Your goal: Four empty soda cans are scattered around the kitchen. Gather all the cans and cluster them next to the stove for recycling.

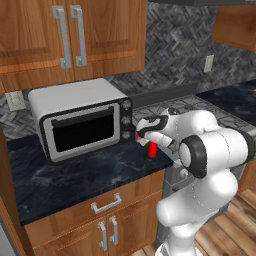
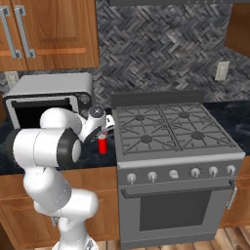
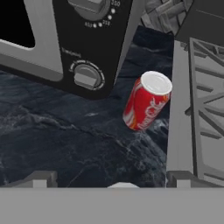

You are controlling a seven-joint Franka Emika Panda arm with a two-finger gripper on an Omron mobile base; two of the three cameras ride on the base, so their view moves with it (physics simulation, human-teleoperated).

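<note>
Claw (image 3: 111, 177) is standing wide open and gripping nothing, hanging above the black worktop (image 3: 65, 140), its two tips showing well apart at the bottom of the hand view. At about one o'clock from it, a red can (image 3: 146, 103) is standing upright and free on the worktop, between the toaster oven (image 3: 78, 43) at eleven o'clock and the stove (image 3: 201, 96) at three o'clock, just beside the stove's edge.

Risk, as I judge it: the can is sitting close under the arm, so a careless lift or swing of the claw could clip its silver top and topple it toward the grates.
</note>
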